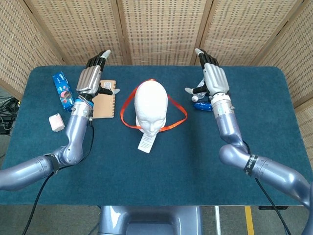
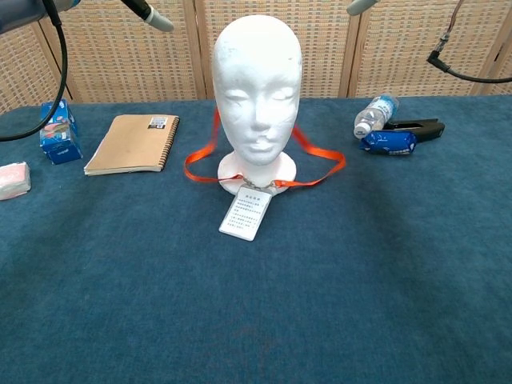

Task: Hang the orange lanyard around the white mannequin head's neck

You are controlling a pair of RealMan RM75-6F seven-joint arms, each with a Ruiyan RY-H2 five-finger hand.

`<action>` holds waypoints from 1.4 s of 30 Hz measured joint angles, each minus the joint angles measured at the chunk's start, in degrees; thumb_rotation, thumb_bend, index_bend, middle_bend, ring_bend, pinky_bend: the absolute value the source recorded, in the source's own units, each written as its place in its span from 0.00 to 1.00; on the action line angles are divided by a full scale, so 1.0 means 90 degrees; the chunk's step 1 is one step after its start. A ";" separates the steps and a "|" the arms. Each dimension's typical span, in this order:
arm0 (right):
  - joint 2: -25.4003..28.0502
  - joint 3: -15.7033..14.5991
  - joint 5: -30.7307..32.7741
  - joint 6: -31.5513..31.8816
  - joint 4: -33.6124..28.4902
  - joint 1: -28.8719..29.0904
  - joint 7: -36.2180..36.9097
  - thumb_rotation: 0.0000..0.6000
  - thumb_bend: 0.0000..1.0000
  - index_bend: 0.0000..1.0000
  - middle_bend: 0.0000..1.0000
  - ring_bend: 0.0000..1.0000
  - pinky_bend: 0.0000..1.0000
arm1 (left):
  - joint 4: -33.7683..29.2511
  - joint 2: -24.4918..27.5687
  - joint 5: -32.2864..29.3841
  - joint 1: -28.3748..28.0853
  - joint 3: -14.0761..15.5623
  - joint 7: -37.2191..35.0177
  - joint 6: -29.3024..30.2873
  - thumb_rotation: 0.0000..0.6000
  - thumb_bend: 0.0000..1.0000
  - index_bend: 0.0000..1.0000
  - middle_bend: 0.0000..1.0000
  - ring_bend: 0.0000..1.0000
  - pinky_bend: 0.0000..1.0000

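The white mannequin head (image 1: 150,106) (image 2: 257,80) stands upright mid-table. The orange lanyard (image 1: 177,110) (image 2: 320,158) lies in a loose loop around its neck and base, with the white badge card (image 1: 145,142) (image 2: 246,213) resting on the cloth in front. My left hand (image 1: 93,77) hovers above the notebook, fingers spread, holding nothing; only a fingertip (image 2: 157,19) shows in the chest view. My right hand (image 1: 211,78) hovers above the bottle, fingers spread, empty too.
A tan spiral notebook (image 2: 133,143) lies left of the head. A blue box (image 2: 58,131) and a small pink-white pack (image 2: 11,179) sit at the far left. A water bottle (image 2: 374,114), a blue packet (image 2: 387,142) and a black object (image 2: 416,126) lie at the right.
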 measured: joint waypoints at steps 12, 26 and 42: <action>0.0450 -0.0222 -0.0698 0.0615 -0.0735 -0.0540 -0.0025 1.00 0.03 0.03 0.00 0.00 0.00 | -0.0530 0.0505 0.1229 0.0574 0.0380 -0.0485 0.0508 1.00 0.00 0.00 0.13 0.07 0.01; 0.1569 -0.1553 -0.3699 0.2166 -0.1823 -0.2400 0.0649 1.00 0.02 0.03 0.00 0.00 0.00 | -0.1652 0.1573 0.3954 0.2057 0.1963 -0.1537 0.1615 1.00 0.82 0.09 1.00 1.00 1.00; 0.1095 -0.3017 -0.5692 0.4455 -0.0702 -0.4665 0.1208 1.00 0.00 0.00 0.00 0.00 0.00 | -0.2265 0.1263 0.4638 0.2173 0.3248 -0.1486 0.0192 1.00 0.87 0.10 1.00 1.00 1.00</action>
